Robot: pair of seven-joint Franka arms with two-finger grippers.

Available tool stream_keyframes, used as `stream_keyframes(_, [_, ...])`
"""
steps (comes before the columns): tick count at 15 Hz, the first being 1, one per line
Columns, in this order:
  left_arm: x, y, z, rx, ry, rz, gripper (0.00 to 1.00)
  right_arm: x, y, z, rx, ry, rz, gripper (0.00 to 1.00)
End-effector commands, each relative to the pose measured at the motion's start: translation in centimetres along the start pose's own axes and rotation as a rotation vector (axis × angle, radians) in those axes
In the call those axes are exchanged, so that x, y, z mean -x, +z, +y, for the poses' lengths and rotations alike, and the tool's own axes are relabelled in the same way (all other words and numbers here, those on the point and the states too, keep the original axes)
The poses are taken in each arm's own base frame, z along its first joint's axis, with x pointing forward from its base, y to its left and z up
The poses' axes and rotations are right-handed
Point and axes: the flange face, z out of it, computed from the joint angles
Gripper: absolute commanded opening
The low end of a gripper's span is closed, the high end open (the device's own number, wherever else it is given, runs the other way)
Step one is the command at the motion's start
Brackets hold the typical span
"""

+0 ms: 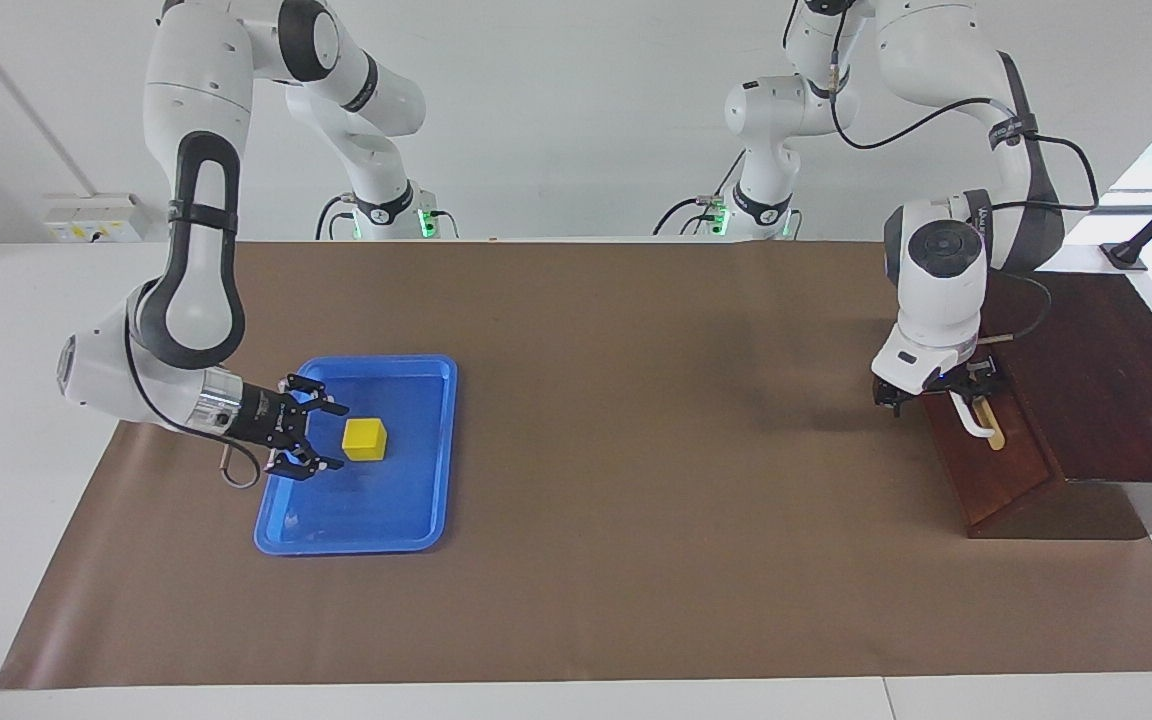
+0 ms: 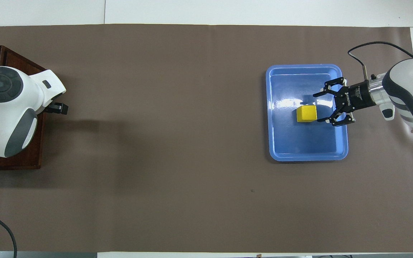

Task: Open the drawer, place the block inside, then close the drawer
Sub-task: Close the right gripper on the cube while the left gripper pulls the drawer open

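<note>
The yellow block [image 1: 365,439] lies in a flat blue tray [image 1: 406,520] toward the right arm's end of the table; it also shows in the overhead view [image 2: 306,113]. My right gripper [image 1: 334,436] is open, low over the tray, its fingers on either side of the space just beside the block, apart from it; in the overhead view the right gripper [image 2: 318,108] reaches the block's edge. The dark wooden drawer [image 1: 991,470] sits shut in its cabinet [image 1: 1116,380] at the left arm's end. My left gripper [image 1: 966,392] is at the drawer's white handle [image 1: 969,414].
Brown paper [image 1: 636,450] covers the table between the tray and the cabinet. In the overhead view the left arm's wrist covers most of the cabinet [image 2: 16,159], and only the left gripper's tip [image 2: 61,108] shows. The blue tray [image 2: 307,150] holds only the block.
</note>
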Motion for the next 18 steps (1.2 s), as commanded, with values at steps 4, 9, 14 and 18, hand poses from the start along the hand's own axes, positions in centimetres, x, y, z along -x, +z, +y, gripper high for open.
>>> stream_keyframes(4, [-0.9,-2.1,6.4,0.04,-0.063,0.03,1.0,-0.7,0.7,1.9,-0.071,0.018,-0.028,0.91])
stream_keyframes(9, [-0.9,-3.6,9.8,0.084,-0.073,0.018,1.0,-0.8,1.1,1.8,-0.084,0.007,-0.011,0.91])
stream_keyframes(14, [-1.1,-5.1,11.9,0.114,-0.114,0.015,1.0,-1.0,1.5,2.1,-0.093,0.009,-0.006,0.91])
stream_keyframes(18, [-1.0,-5.5,12.9,0.125,-0.127,0.005,1.0,-1.1,1.9,2.3,-0.094,0.008,-0.001,0.91])
